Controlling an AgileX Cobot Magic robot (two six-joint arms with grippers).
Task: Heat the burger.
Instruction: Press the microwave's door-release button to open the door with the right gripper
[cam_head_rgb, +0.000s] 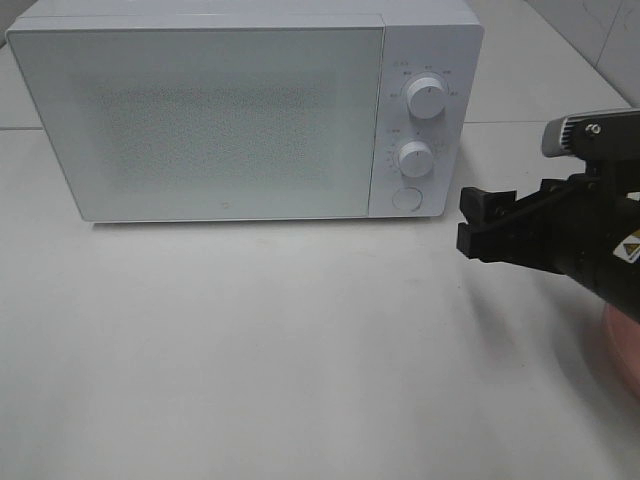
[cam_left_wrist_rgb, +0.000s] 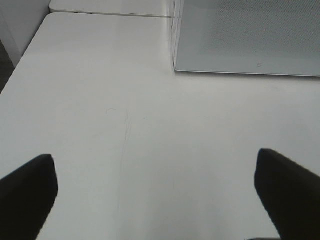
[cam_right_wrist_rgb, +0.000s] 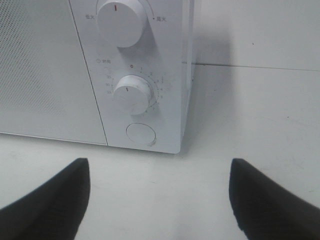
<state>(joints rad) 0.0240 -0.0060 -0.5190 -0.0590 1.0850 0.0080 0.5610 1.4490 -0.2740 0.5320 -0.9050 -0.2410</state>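
Burger shows in none of our three views, so we cannot tell where it lies. Our right gripper (cam_head_rgb: 471, 221) hangs above the desk (cam_head_rgb: 250, 350) near its right edge, jaws spread wide and holding nothing. It faces the white microwave (cam_head_rgb: 220, 120), close to its round button (cam_right_wrist_rgb: 140, 134) and lower knob (cam_right_wrist_rgb: 131, 94). A pink plate (cam_head_rgb: 622, 350) peeks out beneath that arm. The microwave, door closed, stands toward the desk's far edge. Our left gripper (cam_left_wrist_rgb: 160, 200) is wide open over bare desk near the microwave's front left corner.

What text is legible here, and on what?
"低火", "高火": microwave, flanking upper knob.
"0": above lower knob; other dial numbers too small.
Label left of that dial: blurred.
Warning-triangle sticker on right arm: print unreadable.
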